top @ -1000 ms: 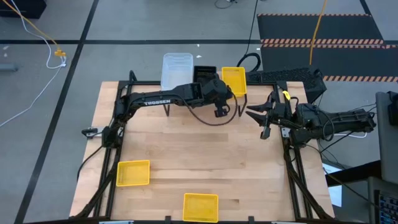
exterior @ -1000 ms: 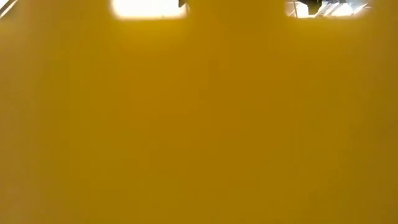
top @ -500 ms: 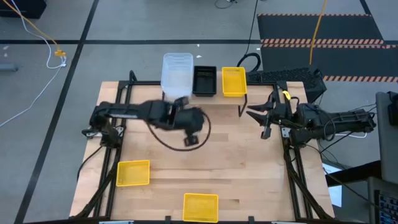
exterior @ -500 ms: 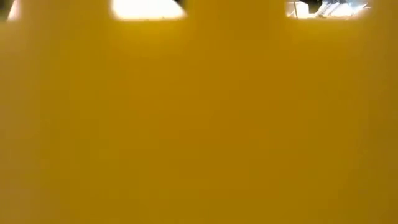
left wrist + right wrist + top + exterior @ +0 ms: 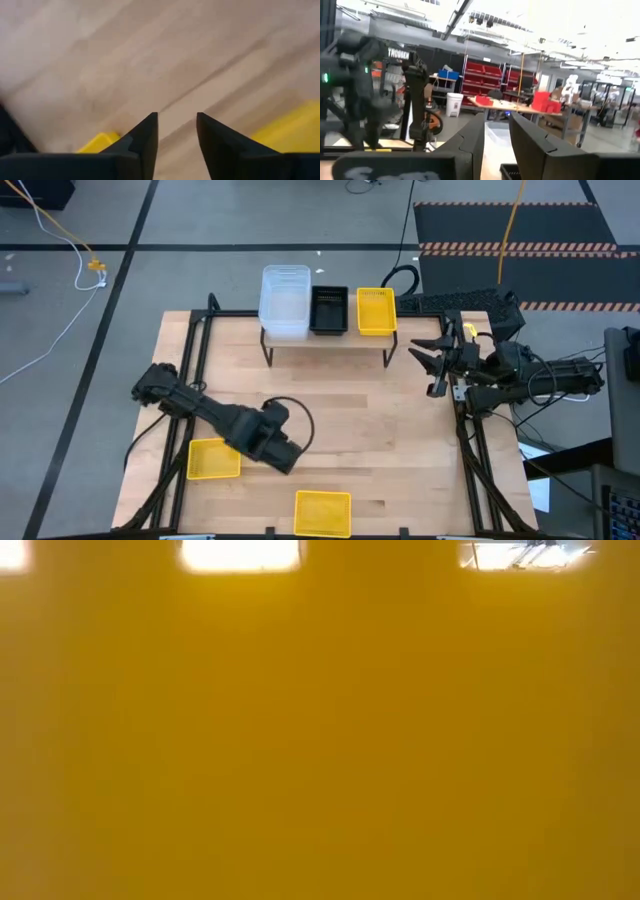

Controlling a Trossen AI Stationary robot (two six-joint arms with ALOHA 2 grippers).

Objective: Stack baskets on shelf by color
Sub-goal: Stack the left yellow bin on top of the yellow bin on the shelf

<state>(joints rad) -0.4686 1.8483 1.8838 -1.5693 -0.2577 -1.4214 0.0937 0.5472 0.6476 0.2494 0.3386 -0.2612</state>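
Observation:
On the shelf (image 5: 325, 338) at the table's far edge stand a stack of clear baskets (image 5: 285, 302), a black basket (image 5: 329, 310) and a yellow basket (image 5: 376, 311), side by side. Two more yellow baskets rest flat on the table, one near left (image 5: 214, 458) and one at the near edge (image 5: 322, 512). My left gripper (image 5: 287, 463) hangs open over bare wood between those two; the left wrist view shows its gap (image 5: 177, 125) with yellow on both sides. My right gripper (image 5: 430, 365) waits open to the right of the shelf.
The near-edge yellow basket's wall (image 5: 320, 740) fills the low view and blocks it. Bare wood (image 5: 370, 430) lies between the shelf and the near baskets. Black frame rails run along the table's left and right edges.
My left arm has swung away from the yellow basket on the shelf, back across the table toward the near left, and is still moving, well above the wood, between the two yellow baskets on the table. My right gripper has shifted slightly toward the far right. The baskets have stayed in place.

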